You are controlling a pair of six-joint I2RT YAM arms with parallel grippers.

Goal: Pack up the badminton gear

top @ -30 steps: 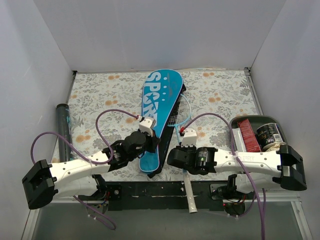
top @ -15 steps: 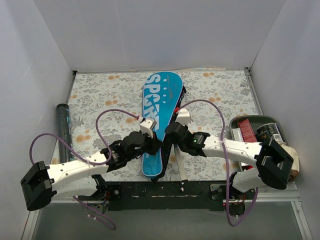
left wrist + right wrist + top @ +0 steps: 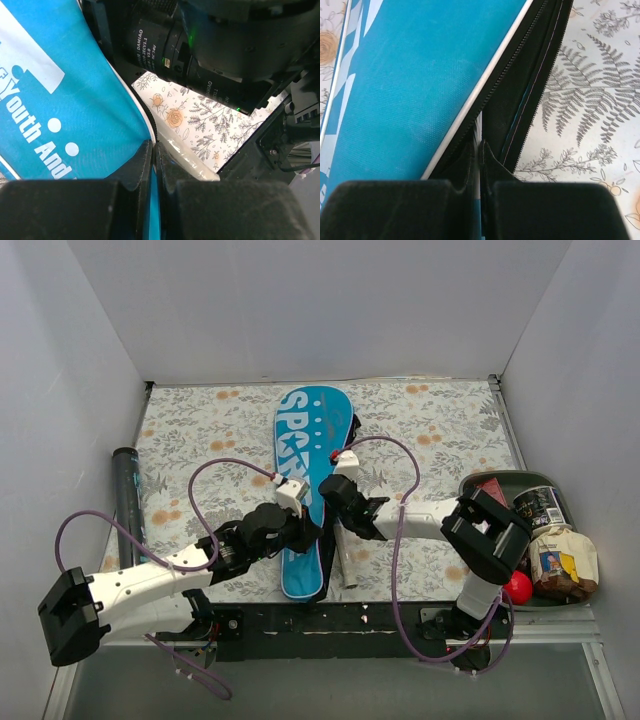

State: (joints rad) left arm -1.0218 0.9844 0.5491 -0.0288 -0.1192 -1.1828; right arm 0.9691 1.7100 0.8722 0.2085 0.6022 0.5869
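Racket (image 3: 343, 562) partly in cover (image 3: 305, 430), can (image 3: 537, 505) in tray (image 3: 520, 474)

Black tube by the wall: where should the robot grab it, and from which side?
Grab the black cylindrical tube around its middle, coming straight down from above. It lies flat along the flowered mat, so a grip can close across its narrow round body. The white wall beside it probably leaves little room sideways.

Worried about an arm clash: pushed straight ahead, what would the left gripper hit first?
The left gripper, shut on the blue cover, would probably hit the right arm's black wrist just beyond; depth is unclear.
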